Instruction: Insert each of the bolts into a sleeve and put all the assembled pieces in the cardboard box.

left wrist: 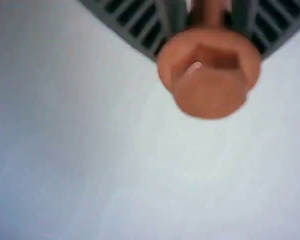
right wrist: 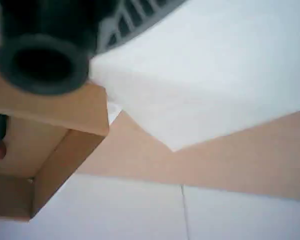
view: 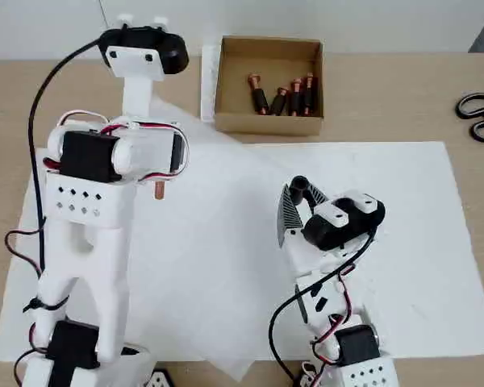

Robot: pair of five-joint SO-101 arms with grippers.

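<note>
From above, a copper-coloured metal bolt pokes out beneath my left arm over the white paper sheet. My right gripper clasps a black cylindrical sleeve, and four assembled pieces lie in the open brown cardboard box. At my left wrist, my left gripper pinches the bolt between grey ribbed fingers; at my right wrist, the sleeve's hollow mouth faces the camera, the box's corner beyond.

Four assembled pieces; one cardboard box; one bolt; one sleeve; one scissors.
</note>
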